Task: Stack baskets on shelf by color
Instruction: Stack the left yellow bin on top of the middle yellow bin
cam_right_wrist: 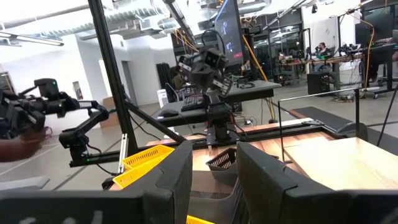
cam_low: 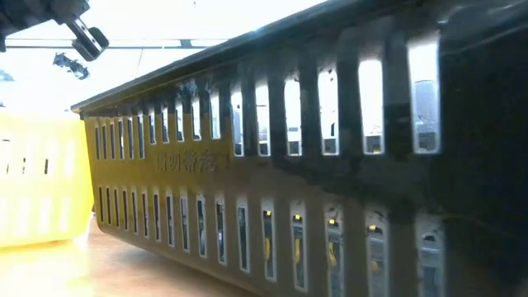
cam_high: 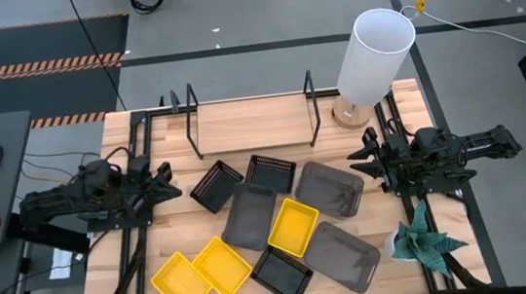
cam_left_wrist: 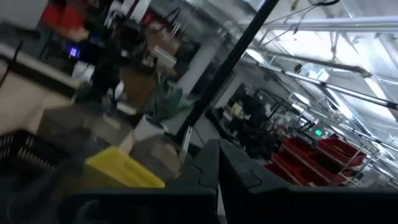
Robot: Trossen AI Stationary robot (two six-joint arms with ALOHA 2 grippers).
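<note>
while the baskets (cam_high: pixel 281 228) are lying scattered below the bare shelf (cam_high: pixel 251 124), i am hovering my left gripper (cam_high: pixel 167 188) pressed together and empty, needing to spread it and reach the nearest black one (cam_high: pixel 215 186).

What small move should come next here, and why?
Probably the left pincer should open and reach for the nearest black mesh basket. The shelf looks bare, all the baskets lie loose on the table, and both pincers hover empty at the sides, the left shut, the right pincer slightly parted.
</note>
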